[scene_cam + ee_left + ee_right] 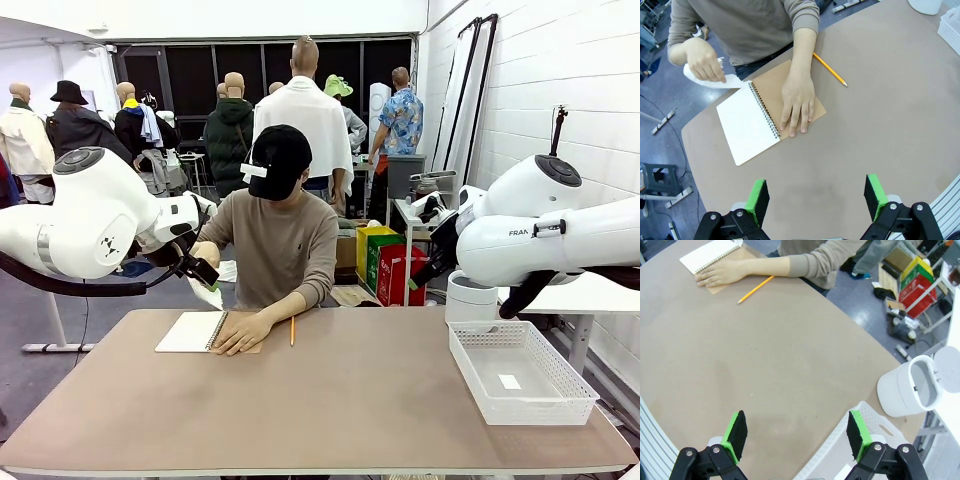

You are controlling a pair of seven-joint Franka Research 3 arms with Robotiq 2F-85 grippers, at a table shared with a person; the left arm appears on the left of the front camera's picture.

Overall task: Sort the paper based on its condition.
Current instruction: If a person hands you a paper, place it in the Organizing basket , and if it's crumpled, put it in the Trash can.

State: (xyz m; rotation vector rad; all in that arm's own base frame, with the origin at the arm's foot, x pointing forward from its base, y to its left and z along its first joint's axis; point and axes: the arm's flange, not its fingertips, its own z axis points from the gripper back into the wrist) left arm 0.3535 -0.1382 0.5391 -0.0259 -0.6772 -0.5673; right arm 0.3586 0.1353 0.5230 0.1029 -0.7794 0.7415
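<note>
A person at the far side holds a white sheet of paper [705, 80] in one hand, just past the table's edge by the top of an open spiral notebook [747, 122]. The other hand [797, 102] presses flat on the notebook's brown cover. In the front view the paper [210, 292] hangs beside the notebook [188, 332]. My left gripper [816, 192] hovers open above the table, short of the notebook, with nothing between its fingers. My right gripper [796, 427] is also open and holds nothing, high over the table's right part.
A yellow pencil [292, 330] lies right of the person's hand. A white mesh basket [520, 372] stands at the table's right end with a small white scrap [509, 381] in it. A white bin [912, 387] with its lid open stands just behind the basket.
</note>
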